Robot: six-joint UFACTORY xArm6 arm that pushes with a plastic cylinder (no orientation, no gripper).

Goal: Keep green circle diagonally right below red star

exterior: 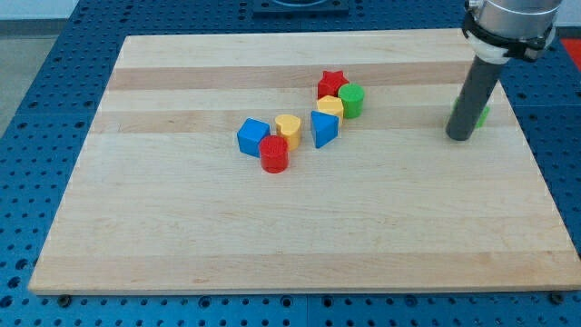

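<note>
My tip (460, 136) is a bare rod grasping nothing, far right on the counter (182, 236), beside a half-hidden green block (481, 115). The green circle (351, 98) touches the red star (332, 84) at its lower right. A careless push could scatter both, also the yellow block (330, 108).

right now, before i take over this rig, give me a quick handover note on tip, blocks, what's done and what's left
My tip is down on the board at the view's right, well clear of the cluster, with a green block mostly hidden just behind the rod.
The green circle sits touching the red star, to its right and slightly below.
Done: the placement looks met.
Left: keep it so; avoid nudging the neighbouring yellow block or blue block.
</note>
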